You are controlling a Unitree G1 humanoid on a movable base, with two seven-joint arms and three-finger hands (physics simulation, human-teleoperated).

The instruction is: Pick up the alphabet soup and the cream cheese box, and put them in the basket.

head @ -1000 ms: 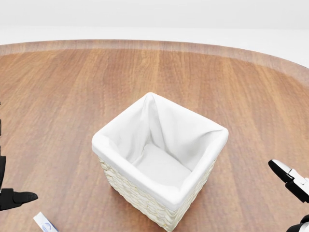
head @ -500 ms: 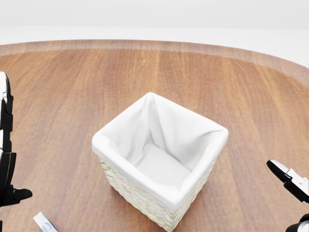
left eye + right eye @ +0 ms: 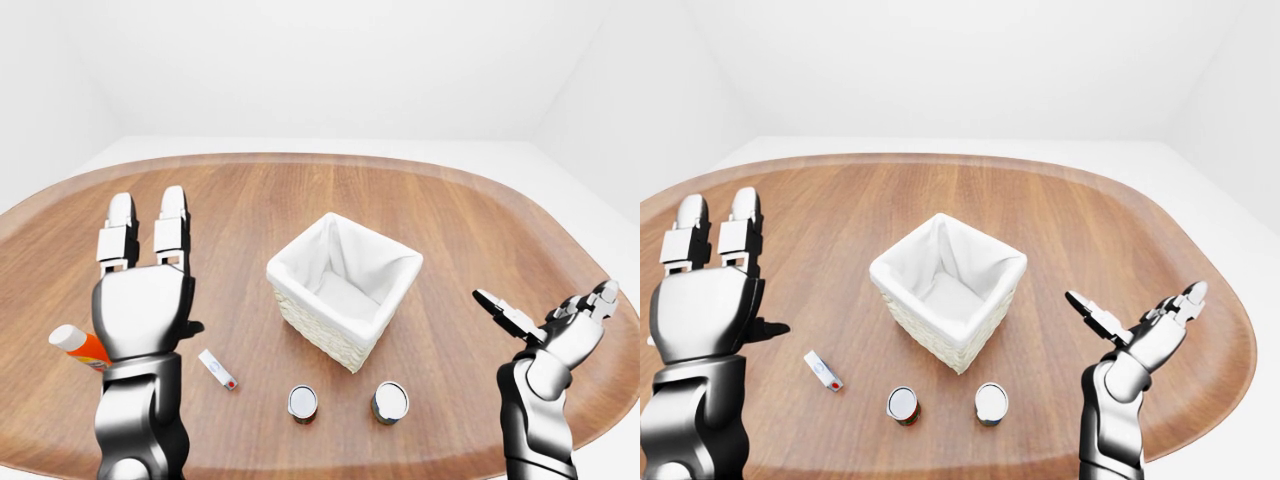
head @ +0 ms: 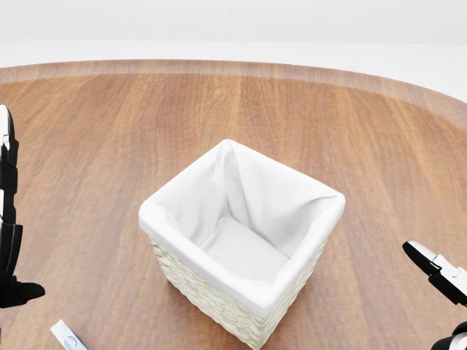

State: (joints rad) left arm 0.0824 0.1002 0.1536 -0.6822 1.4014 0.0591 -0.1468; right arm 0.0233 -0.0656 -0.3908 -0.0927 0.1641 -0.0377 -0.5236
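The white-lined wicker basket stands mid-table with nothing in it, and it fills the head view. A small flat white box with a blue dot, the cream cheese box, lies below and left of the basket. Two cans stand upright below the basket, one with a red label edge and another to its right. I cannot tell which is the alphabet soup. My left hand is raised at the left, fingers straight up, open and holding nothing. At the right my right hand is open with spread fingers.
An orange bottle with a white cap lies at the far left, partly behind my left hand. The oval wooden table has a raised rim, and its right edge runs close beside my right hand.
In the head view my left hand has risen along the left edge, its fingers now pointing up. The right hand has sunk very slightly. The basket and box have not moved.
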